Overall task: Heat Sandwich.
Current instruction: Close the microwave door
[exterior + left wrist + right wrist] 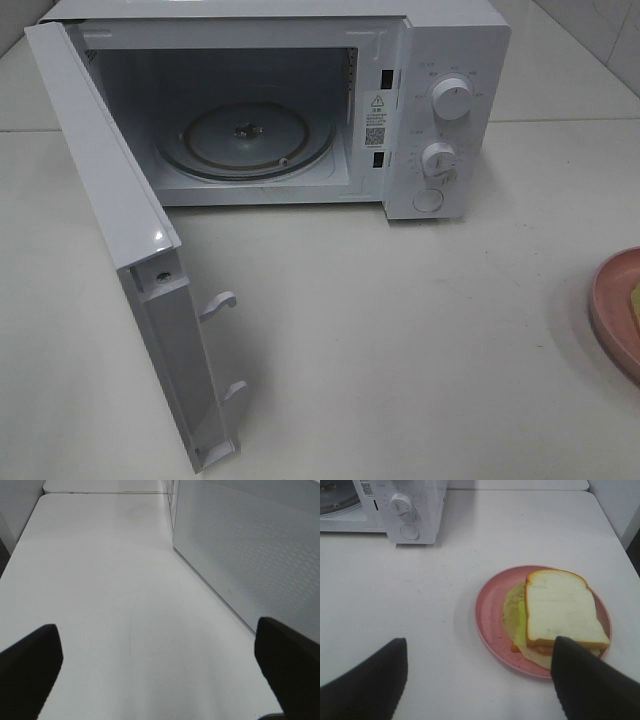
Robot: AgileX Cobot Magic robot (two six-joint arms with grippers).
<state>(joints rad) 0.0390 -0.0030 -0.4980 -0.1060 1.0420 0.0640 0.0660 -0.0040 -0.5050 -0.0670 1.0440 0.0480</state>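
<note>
The sandwich [560,612], white bread over yellow-green filling, lies on a round pink plate [490,610] in the right wrist view. My right gripper [481,645] hovers just short of the plate, open, its fingers [585,680] spread wide with nothing between them. One finger covers the sandwich's near corner in that view. My left gripper [157,632] is open over bare table beside the microwave door [250,545]. Neither gripper shows in the high view, where only the plate's edge [612,305] appears at the far right.
The white microwave [440,110] stands at the back with its door [110,200] swung fully open toward the front left. Its glass turntable [245,135] is bare. White table [400,330] stretches between the microwave and the plate.
</note>
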